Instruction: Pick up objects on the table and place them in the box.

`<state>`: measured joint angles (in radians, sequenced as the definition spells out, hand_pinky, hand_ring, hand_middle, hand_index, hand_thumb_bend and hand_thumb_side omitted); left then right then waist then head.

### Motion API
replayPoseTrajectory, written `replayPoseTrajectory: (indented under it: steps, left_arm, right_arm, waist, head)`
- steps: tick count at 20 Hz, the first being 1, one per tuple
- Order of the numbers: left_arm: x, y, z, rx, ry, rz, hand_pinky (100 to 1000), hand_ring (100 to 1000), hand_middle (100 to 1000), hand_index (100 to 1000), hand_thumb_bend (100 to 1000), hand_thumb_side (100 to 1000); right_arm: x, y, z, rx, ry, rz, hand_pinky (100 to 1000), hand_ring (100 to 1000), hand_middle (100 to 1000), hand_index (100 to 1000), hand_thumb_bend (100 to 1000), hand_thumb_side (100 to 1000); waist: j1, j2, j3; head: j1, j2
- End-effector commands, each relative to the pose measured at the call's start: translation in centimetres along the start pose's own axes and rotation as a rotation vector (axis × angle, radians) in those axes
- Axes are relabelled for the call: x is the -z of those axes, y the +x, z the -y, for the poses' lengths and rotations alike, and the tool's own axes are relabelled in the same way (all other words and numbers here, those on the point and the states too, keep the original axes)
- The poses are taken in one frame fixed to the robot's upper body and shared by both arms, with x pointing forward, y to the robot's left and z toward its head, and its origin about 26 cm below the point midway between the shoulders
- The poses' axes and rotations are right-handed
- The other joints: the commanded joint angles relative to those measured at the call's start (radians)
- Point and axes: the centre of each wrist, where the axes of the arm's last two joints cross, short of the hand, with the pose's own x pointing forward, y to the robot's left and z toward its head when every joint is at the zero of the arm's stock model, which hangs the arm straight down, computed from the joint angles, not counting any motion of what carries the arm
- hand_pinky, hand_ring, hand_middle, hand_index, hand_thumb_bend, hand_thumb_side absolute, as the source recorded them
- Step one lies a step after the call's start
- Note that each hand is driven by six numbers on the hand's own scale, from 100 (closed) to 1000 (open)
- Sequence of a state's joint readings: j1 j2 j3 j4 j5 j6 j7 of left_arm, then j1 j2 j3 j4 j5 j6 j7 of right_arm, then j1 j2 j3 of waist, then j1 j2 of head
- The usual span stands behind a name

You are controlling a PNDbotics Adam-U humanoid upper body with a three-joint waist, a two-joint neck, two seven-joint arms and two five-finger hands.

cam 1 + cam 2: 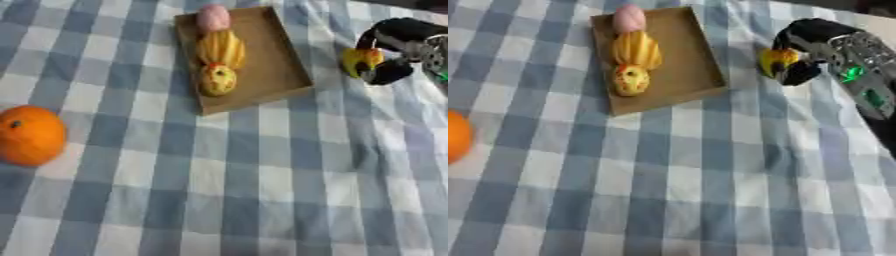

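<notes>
- Bench [262, 190]: covered with a blue-and-white checked cloth; it carries every item listed below.
- Box [284, 65]: shallow brown tray, set slightly askew at the far centre of the bench.
- Box contents, in a line along its left side: a pink rounded object [213, 18] at the far end, a ridged yellow-orange object [220, 48] in the middle, and a smaller yellow speckled object [217, 80] at the near end. The middle and near items touch each other.
- Orange [29, 135]: round fruit lying on the bench at the left edge, well apart from the box.
- Right robot hand [802, 72]: enters from the upper right, black with silver parts; fingers curled round a yellow object [777, 61].
- Yellow object: held just to the right of the box, outside its right wall. Whether it touches the cloth cannot be determined.
- Left robot hand: shows in neither view.
</notes>
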<state>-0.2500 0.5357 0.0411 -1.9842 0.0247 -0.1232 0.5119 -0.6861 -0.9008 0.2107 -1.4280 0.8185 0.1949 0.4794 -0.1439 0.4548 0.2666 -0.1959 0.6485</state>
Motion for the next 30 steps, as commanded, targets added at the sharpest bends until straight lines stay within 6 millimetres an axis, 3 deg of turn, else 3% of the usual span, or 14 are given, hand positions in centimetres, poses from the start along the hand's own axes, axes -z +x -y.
replayPoseTrajectory:
  steps: [1,11,21,25,30]
  left_arm:
    - [0.5,0.6,-0.3,0.007,0.005,0.031,730,786,691,772,244,549]
    - [0.5,0.5,-0.5,0.016,0.004,0.028,731,786,691,772,248,547]
    - [0.6,0.6,-0.4,0.012,-0.003,0.033,731,785,692,772,251,544]
    - [0.7,0.7,-0.3,0.006,-0.012,0.035,731,784,692,772,252,544]
    - [0.8,0.8,-0.2,0.002,-0.019,0.042,731,784,692,772,252,544]
  right_arm:
    - [-0.6,-0.2,1.6,-0.002,-0.086,-0.001,699,655,500,618,100,146]
    - [-4.2,3.0,5.8,0.058,-0.311,0.201,675,611,471,593,100,110]
    - [-8.6,8.8,9.0,0.118,-0.329,0.465,665,600,468,602,100,123]
    - [-8.0,11.0,9.8,0.126,-0.295,0.521,665,600,471,606,100,126]
    - [-5.5,12.4,10.3,0.119,-0.295,0.482,669,605,474,603,100,120]
  waist:
    - [0.007,-0.031,-0.006]
    - [0.007,-0.053,-0.020]
    - [0.007,-0.065,-0.009]
    - [0.006,-0.066,0.004]
    - [0.001,-0.061,0.020]
  head:
    - [0.000,-0.009]
    - [0.009,0.002]
    - [0.009,0.008]
    - [-0.002,0.007]
    - [-0.019,0.005]
